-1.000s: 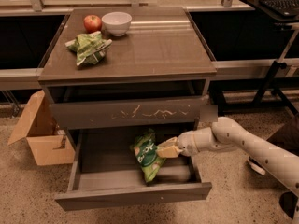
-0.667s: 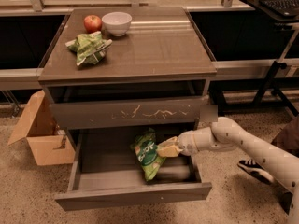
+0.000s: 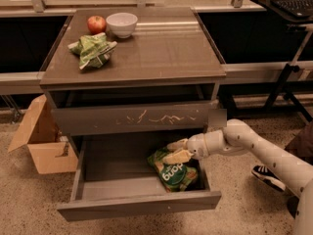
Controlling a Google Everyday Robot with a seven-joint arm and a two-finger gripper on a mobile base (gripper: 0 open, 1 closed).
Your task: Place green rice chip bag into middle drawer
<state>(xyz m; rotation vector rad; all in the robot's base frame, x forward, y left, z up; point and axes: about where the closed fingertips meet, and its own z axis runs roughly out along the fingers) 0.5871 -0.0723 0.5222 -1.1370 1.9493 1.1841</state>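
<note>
The green rice chip bag (image 3: 172,171) lies in the open middle drawer (image 3: 137,205), at its right front, with its round logo facing up. My gripper (image 3: 177,151) reaches into the drawer from the right and hovers just over the bag's upper edge. Its two pale fingers (image 3: 179,156) are spread apart, and the lower one is close to or touching the bag's top. The white arm (image 3: 254,148) comes in from the right of the cabinet.
The closed drawer front above it (image 3: 132,117) has pale scratch marks. On the cabinet top are a smaller pale-green bag (image 3: 93,49), a red apple (image 3: 96,23) and a white bowl (image 3: 122,23). A cardboard box (image 3: 41,143) stands on the floor to the left. A person's shoe (image 3: 268,176) is to the right.
The bag has shifted to the right and settled lower and flatter in the drawer. My gripper stays at about the same spot, and its fingers now look spread.
</note>
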